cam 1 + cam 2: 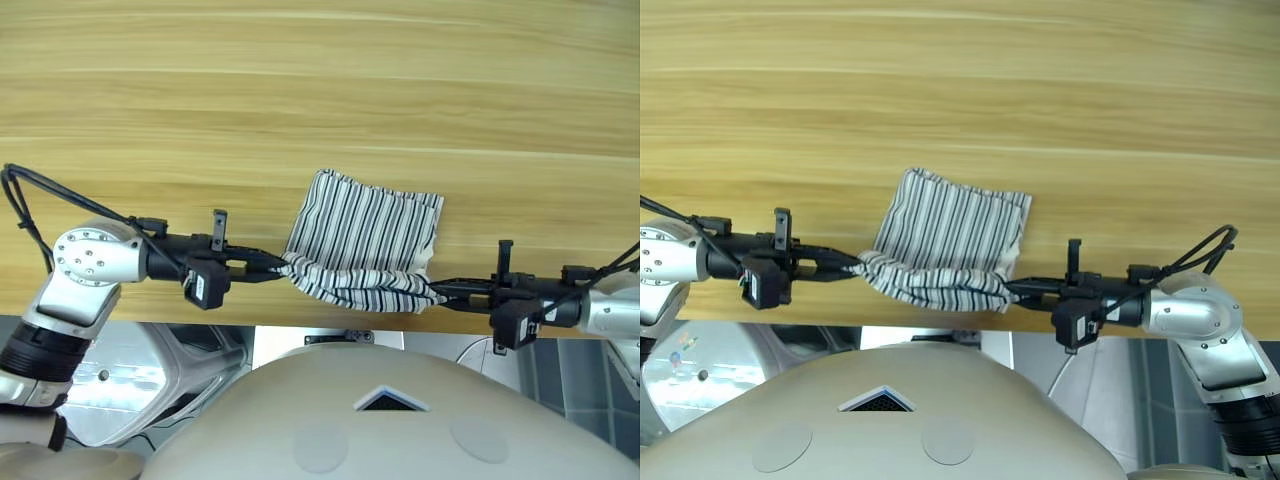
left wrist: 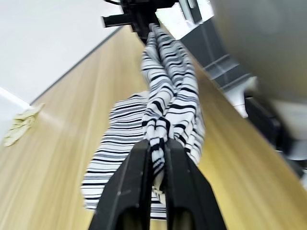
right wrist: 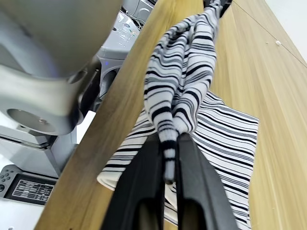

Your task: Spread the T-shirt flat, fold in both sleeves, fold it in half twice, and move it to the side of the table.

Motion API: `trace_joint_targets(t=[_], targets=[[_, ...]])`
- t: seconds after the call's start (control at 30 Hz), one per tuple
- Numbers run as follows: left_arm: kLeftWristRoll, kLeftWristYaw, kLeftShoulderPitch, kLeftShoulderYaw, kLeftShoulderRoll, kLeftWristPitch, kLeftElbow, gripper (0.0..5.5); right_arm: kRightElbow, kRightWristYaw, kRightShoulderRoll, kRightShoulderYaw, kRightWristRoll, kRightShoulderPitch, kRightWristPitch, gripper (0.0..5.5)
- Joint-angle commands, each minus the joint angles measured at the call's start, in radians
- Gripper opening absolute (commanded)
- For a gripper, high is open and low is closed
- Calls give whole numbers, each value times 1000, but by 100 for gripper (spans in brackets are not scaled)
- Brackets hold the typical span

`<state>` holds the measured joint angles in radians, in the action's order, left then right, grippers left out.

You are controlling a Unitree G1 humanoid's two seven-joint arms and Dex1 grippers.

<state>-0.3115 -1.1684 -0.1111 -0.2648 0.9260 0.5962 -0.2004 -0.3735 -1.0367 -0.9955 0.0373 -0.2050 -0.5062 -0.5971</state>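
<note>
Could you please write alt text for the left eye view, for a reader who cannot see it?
A striped T-shirt lies partly folded at the near edge of a wooden table. The left gripper pinches its near left corner and the right gripper its near right corner, the edge between them bunched.

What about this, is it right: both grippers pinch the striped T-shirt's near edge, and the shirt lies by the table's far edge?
Not quite. The T-shirt lies by the near edge of the table, not the far one; the left eye view shows it. The rest holds: the left gripper and the right gripper both pinch its near edge.
</note>
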Motion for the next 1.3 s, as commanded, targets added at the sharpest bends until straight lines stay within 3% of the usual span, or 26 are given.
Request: trace_joint_targets(t=[0.03,0.3,0.77,1.0,1.3], targets=[[29,12,72,2,-63,-8,59,21,1,4,1,-24,-16,20,9,9],[42,22,193,6,-178,-3,201,21,55,10,17,-52,-39,71,31,9],[192,67,388,-20,-380,98,559,21,199,34,116,1,9,231,83,9],[290,146,474,-37,-466,183,760,21,248,59,162,30,59,305,121,9],[461,371,638,-41,-577,295,1160,21,428,107,208,54,148,378,123,9]])
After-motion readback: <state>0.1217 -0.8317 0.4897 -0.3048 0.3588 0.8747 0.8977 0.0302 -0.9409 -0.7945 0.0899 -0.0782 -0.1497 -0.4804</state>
